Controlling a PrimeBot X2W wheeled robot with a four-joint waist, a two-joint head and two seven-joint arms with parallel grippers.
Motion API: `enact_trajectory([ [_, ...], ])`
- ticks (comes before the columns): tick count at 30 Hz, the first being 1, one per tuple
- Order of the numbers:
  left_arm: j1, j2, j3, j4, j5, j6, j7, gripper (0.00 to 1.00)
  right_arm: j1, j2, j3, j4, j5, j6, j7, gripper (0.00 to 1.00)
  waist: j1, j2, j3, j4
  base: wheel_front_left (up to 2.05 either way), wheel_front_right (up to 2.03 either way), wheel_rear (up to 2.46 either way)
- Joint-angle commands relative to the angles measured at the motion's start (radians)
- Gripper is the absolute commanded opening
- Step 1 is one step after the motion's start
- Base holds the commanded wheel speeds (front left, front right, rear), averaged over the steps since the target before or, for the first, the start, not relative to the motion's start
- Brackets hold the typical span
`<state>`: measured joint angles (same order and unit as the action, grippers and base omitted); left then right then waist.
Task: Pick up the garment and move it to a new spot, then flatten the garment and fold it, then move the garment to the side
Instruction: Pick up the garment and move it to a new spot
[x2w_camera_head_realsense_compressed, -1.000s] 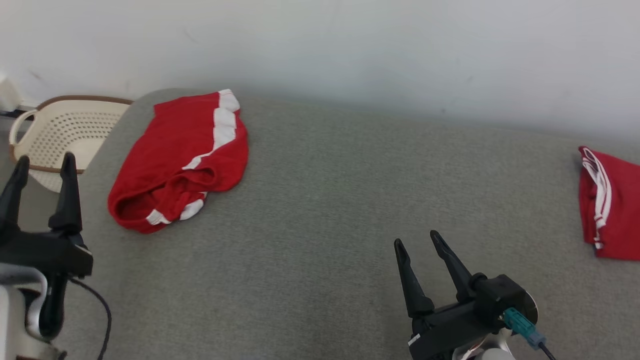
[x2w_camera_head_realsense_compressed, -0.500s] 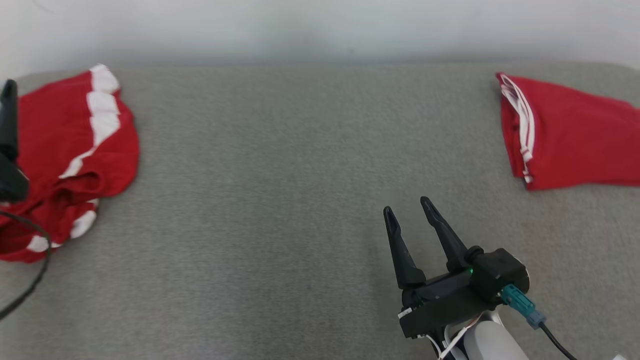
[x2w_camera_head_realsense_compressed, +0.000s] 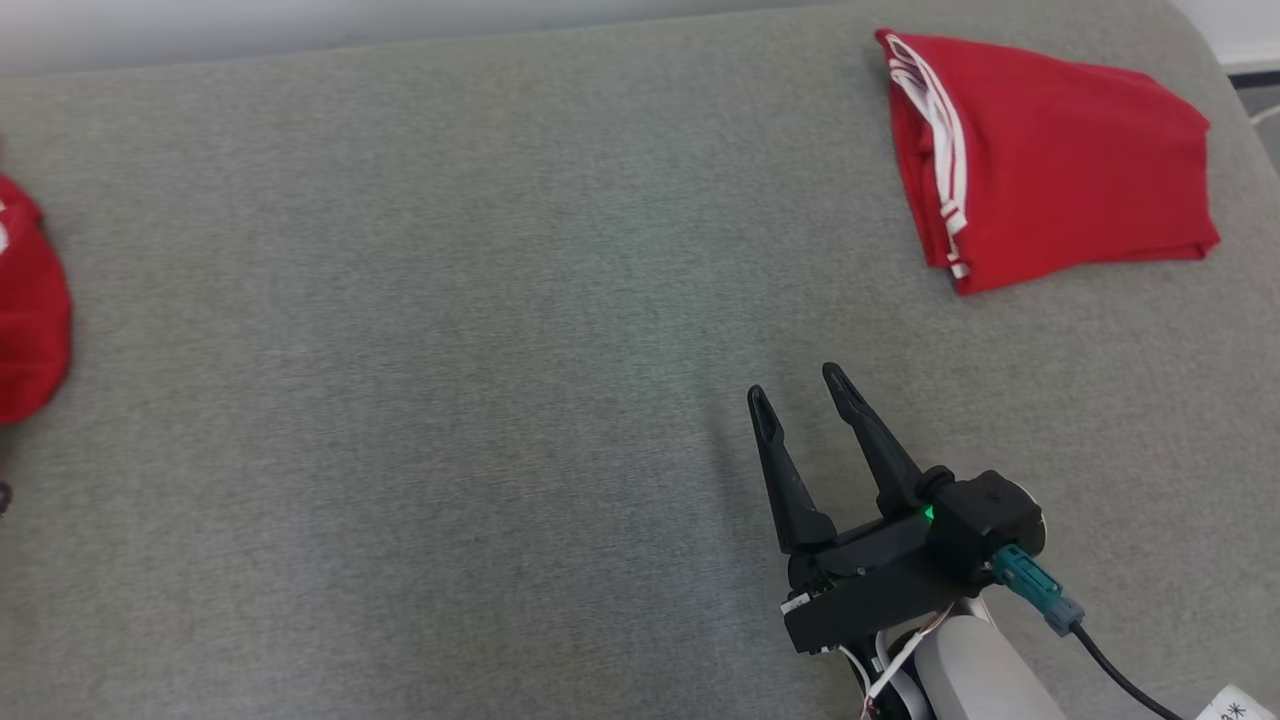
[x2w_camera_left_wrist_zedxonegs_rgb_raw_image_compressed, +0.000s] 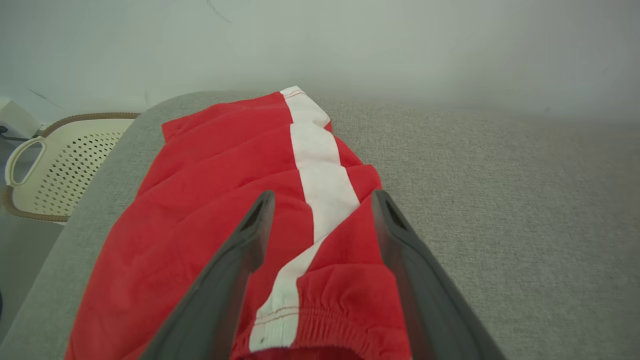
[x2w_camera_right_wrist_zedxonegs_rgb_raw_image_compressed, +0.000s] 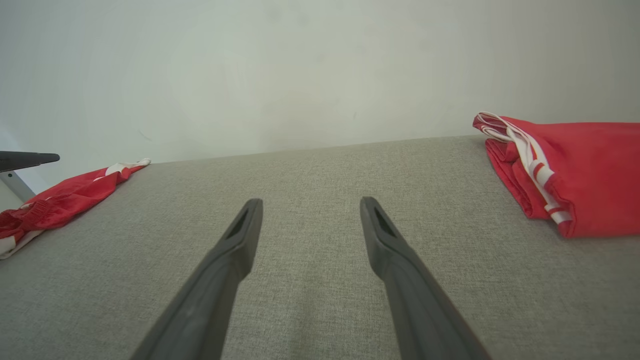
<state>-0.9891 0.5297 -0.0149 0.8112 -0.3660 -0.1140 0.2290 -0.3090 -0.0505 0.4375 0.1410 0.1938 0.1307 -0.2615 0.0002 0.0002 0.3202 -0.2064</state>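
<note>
Garment (x2w_camera_left_wrist_zedxonegs_rgb_raw_image_compressed: 210, 165): rumpled red fabric, white stripe, gathered hem, on grey woven surface (x2w_camera_left_wrist_zedxonegs_rgb_raw_image_compressed: 500, 200). Left tool (x2w_camera_left_wrist_zedxonegs_rgb_raw_image_compressed: 322, 197), right tool (x2w_camera_head_realsense_compressed: 795, 381): spread, empty.

From the head we look steeply down on the grey table (x2w_camera_head_realsense_compressed: 400, 300), taking in most of its width, with the right claw (x2w_camera_head_realsense_compressed: 795, 381) at lower right. Our right wrist camera sits low over the table, facing along it toward the wall (x2w_camera_right_wrist_zedxonegs_rgb_raw_image_compressed: 300, 75); it shares with the head view the folded red garment (x2w_camera_head_realsense_compressed: 1050, 160). Our left wrist camera hangs close above the crumpled red shorts (x2w_camera_left_wrist_zedxonegs_rgb_raw_image_compressed: 200, 190), past the left claw (x2w_camera_left_wrist_zedxonegs_rgb_raw_image_compressed: 322, 197), facing the wall and a basket (x2w_camera_left_wrist_zedxonegs_rgb_raw_image_compressed: 60, 165)
</note>
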Motion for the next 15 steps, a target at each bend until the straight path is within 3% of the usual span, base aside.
enact_trajectory([
  [1, -0.022, 0.015, -0.006, 0.022, 0.004, -0.006, -0.006, 1.00, -0.006, 0.000, -0.001, -0.004, 0.003, 0.000, -0.005, 1.00, -0.0002, -0.0002, 0.031, -0.037, 0.00, 0.00, 0.00],
  [10, -0.032, 0.061, -0.116, 0.157, 0.050, -0.012, 0.146, 1.00, -0.002, 0.000, 0.005, -0.008, 0.001, 0.000, -0.006, 1.00, -0.0002, -0.0002, 0.036, -0.045, 0.00, 0.00, 0.00],
  [15, -0.049, 0.061, -0.138, 0.188, 0.047, -0.011, 0.199, 1.00, -0.006, 0.000, 0.010, -0.005, 0.003, 0.000, -0.006, 1.00, -0.0002, -0.0002, 0.036, -0.041, 0.00, 0.00, 0.00],
])
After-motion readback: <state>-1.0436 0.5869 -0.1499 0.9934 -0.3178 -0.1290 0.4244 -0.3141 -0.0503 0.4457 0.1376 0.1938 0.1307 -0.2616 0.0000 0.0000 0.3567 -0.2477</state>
